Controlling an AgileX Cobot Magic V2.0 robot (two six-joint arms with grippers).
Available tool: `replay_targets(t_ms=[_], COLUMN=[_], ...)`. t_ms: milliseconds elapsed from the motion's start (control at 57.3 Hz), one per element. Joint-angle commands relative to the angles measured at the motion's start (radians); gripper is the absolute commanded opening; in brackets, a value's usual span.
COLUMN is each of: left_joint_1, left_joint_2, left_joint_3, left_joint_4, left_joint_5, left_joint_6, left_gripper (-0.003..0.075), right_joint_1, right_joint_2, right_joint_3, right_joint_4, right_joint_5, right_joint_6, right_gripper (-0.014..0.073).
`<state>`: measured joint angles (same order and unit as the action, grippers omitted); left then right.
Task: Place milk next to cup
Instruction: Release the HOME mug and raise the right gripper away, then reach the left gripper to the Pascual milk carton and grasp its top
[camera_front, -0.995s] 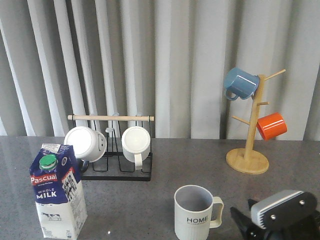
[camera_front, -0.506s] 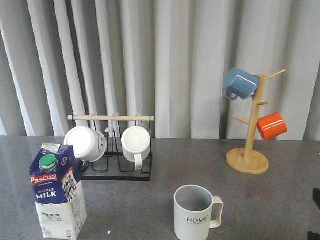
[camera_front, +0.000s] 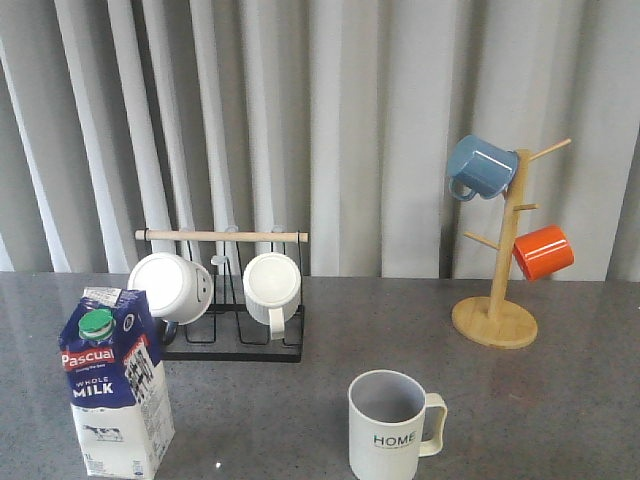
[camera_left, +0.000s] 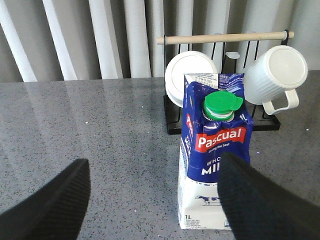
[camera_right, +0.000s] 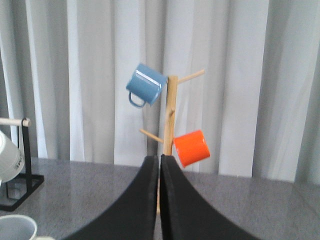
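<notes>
Two task items: milk (camera_front: 113, 385) and cup (camera_front: 388, 427), both upright on the grey table (camera_front: 560, 400), well apart.
Milk: near the table's front left, just ahead of the black rack (camera_front: 235, 300) holding two white mugs (camera_front: 270, 287).
Cup: front centre, handle toward the right, "HOME" facing the camera.
Left hand (camera_left: 150, 200): fingers partly open, empty, the carton standing beyond them without visible contact.
Right hand (camera_right: 159, 200): fingers pressed together, clenched on nothing, pointed at the wooden mug tree (camera_right: 170, 120).
</notes>
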<state>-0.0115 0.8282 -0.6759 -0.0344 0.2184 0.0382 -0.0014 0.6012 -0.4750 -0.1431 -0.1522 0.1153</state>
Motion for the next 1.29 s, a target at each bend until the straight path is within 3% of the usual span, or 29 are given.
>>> replay_targets(t_ms=[0,768,873,977,1152,1274], left_joint_1=[-0.002,-0.002,-0.002,-0.013,-0.119,-0.145], left_joint_2=[-0.002,-0.002,-0.002,0.013,0.087,0.125], left_joint_3=[-0.037,-0.037,-0.037,-0.037,-0.037,-0.037], left_joint_4=[-0.008,-0.007,-0.051,-0.158,-0.164,-0.164], left_joint_5=[-0.069,-0.069,-0.104,-0.187,-0.319,-0.394], left_joint_6=[-0.005,-0.005,-0.06,-0.081,-0.01,0.014], left_gripper=[0.0502,0.0502,0.0505,0.056,0.0729,0.0727], right_joint_1=[-0.004,-0.003,-0.003,-0.003,-0.003,-0.003], right_joint_2=[0.0,0.0,0.0,0.0,0.0,0.0], right_joint_3=[-0.024,-0.024,-0.024,-0.024,-0.024,-0.024], right_joint_4=[0.001,0.001,0.001,0.001,0.003,0.004], right_joint_5=[-0.093,-0.093,-0.093,-0.093,-0.093,-0.093], right_joint_6=[-0.021,-0.02,-0.02,-0.02,-0.019,-0.019], right_gripper=[-0.0008,-0.0008,-0.0008,-0.0008,-0.0008,-0.0008])
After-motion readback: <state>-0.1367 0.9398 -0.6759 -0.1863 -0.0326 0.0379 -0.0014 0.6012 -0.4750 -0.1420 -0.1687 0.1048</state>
